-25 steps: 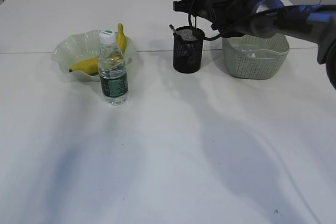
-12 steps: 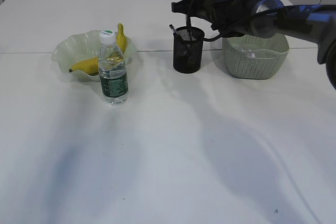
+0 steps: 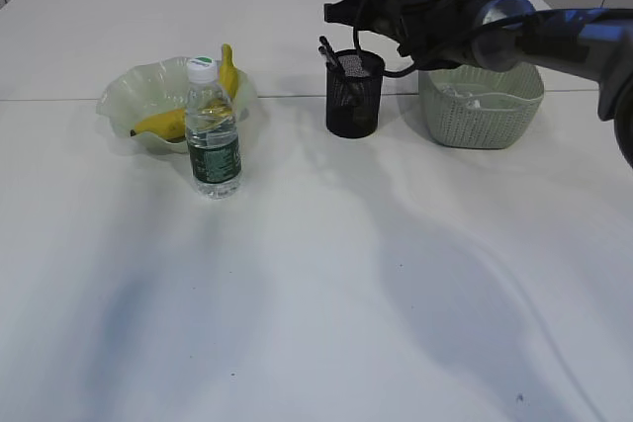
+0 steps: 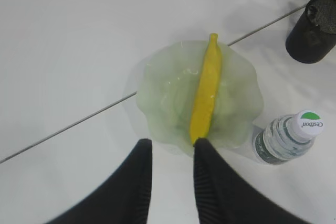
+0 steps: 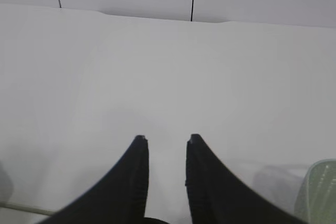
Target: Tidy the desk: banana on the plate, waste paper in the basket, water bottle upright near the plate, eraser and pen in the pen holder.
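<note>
The banana (image 3: pixel 168 125) (image 4: pixel 205 93) lies in the pale green plate (image 3: pixel 127 96) (image 4: pixel 157 103). Just in front of the plate the water bottle (image 3: pixel 213 140) (image 4: pixel 289 135) stands upright. A dark pen (image 3: pixel 327 50) leans out of the black mesh pen holder (image 3: pixel 354 96) (image 4: pixel 312 30). My right gripper (image 3: pixel 336 12) (image 5: pixel 166 139) hovers above the holder, open and empty. Crumpled waste paper (image 3: pixel 461 95) lies in the green basket (image 3: pixel 482 111). High above the plate's near rim, my left gripper (image 4: pixel 170 142) is open with nothing in it. The eraser is hidden.
The basket stands right of the pen holder, under my right arm (image 3: pixel 554 37), and its rim (image 5: pixel 321 187) shows at the right wrist view's lower right corner. A seam (image 3: pixel 59 99) crosses the white desk beneath the plate.
My right gripper's jaws have parted. The dark pen that stood upright beneath them has dropped into the pen holder and now leans to its left. Nothing else moved.
</note>
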`<state>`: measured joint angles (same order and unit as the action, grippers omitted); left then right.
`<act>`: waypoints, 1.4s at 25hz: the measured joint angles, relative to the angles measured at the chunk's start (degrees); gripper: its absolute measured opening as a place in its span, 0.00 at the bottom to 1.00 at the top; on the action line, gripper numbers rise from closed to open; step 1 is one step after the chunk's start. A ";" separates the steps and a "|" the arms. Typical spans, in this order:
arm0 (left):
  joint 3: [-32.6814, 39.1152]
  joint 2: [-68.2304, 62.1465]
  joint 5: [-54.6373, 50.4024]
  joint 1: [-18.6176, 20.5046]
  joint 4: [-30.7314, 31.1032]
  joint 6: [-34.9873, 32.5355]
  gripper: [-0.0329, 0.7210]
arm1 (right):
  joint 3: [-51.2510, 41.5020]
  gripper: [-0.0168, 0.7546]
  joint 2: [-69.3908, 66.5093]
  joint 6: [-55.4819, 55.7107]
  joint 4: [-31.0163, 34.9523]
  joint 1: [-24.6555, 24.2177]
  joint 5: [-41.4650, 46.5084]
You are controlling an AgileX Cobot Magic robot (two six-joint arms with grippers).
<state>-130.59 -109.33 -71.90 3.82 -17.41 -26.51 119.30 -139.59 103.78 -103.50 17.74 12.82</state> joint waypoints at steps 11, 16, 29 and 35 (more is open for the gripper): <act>0.00 0.00 5.43 0.00 -0.31 0.71 0.28 | 0.10 0.28 5.48 -4.19 0.00 0.00 4.66; 0.00 0.00 14.50 0.00 -0.29 5.75 0.28 | 0.10 0.28 8.39 -5.62 0.00 0.00 6.27; 0.14 5.51 27.87 0.00 12.96 20.96 0.28 | -12.24 0.28 21.29 -7.01 0.10 -0.04 6.63; 0.14 10.31 28.43 0.00 18.01 24.70 0.28 | -20.78 0.28 28.98 -7.49 0.10 -0.04 6.63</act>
<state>-130.45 -99.02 -43.47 3.82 0.60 -1.81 98.52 -110.61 96.28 -103.39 17.70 19.45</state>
